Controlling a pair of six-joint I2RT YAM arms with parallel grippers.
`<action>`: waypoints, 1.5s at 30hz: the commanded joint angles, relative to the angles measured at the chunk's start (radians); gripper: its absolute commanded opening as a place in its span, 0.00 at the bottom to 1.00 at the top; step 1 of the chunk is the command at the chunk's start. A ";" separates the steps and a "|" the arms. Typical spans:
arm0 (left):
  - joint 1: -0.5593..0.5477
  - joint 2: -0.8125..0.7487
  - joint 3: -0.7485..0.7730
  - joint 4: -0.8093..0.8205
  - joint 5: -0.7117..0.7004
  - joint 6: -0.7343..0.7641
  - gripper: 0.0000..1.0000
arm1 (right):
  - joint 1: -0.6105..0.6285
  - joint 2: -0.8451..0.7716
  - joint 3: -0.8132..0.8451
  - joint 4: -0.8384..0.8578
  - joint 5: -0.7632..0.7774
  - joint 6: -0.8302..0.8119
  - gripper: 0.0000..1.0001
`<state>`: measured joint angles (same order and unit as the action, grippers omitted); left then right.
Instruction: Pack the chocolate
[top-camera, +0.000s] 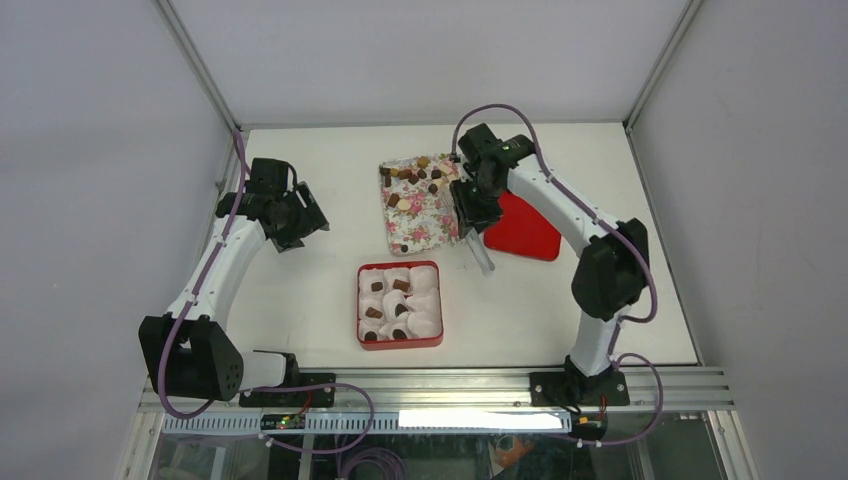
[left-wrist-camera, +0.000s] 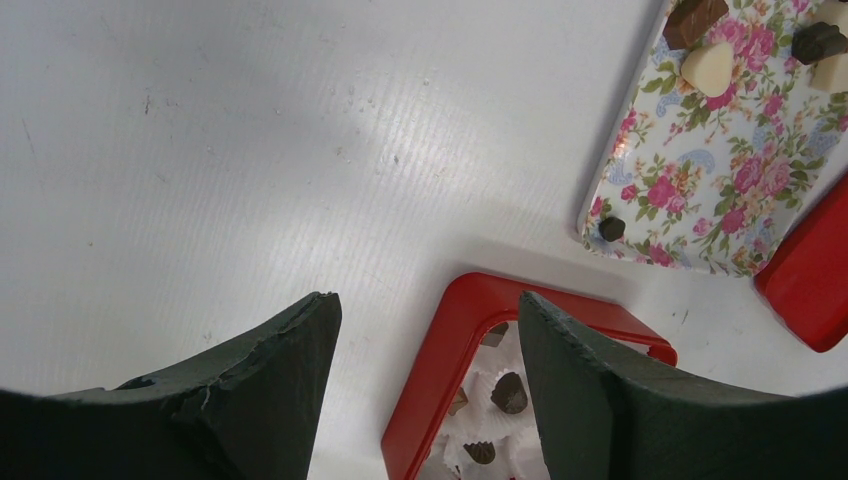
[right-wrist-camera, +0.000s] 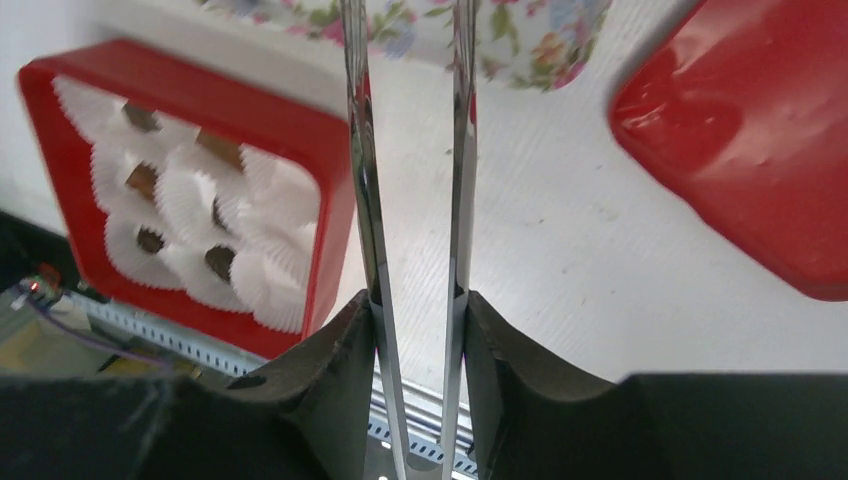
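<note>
Chocolate pieces (top-camera: 415, 178), dark brown and cream, lie at the far end of a floral tray (top-camera: 420, 222). Several more sit in white paper cups inside a red box (top-camera: 361, 305). My right gripper (top-camera: 468, 208) is shut on metal tongs (top-camera: 481, 256) beside the tray's right edge. In the right wrist view the tongs (right-wrist-camera: 360, 150) run up between my gripper's (right-wrist-camera: 418, 310) fingers, prongs apart, tips cut off at the top edge, over the tray (right-wrist-camera: 520, 30). My left gripper (top-camera: 300, 220) is open and empty, left of the tray. The left wrist view shows the box (left-wrist-camera: 450, 340) between its fingers.
A red lid (top-camera: 522, 228) lies right of the tray, under my right arm; it also shows in the right wrist view (right-wrist-camera: 740, 140) and the left wrist view (left-wrist-camera: 810, 270). One dark piece (left-wrist-camera: 612, 229) sits alone at the tray's near corner. The table's metal rail (top-camera: 430, 385) runs along the front.
</note>
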<state>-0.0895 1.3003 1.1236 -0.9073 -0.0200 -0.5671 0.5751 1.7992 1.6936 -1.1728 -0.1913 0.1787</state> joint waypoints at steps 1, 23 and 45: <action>0.013 -0.017 0.009 0.030 0.009 -0.008 0.68 | -0.006 0.115 0.116 0.000 0.110 0.036 0.38; 0.013 -0.029 0.003 0.029 0.003 0.004 0.68 | -0.024 0.418 0.363 -0.047 0.249 0.079 0.47; 0.016 -0.029 -0.003 0.027 -0.010 0.006 0.68 | -0.050 0.620 0.631 -0.115 0.235 0.023 0.46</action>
<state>-0.0830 1.2999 1.1191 -0.9070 -0.0246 -0.5667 0.5278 2.4351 2.2646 -1.2778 0.0605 0.2214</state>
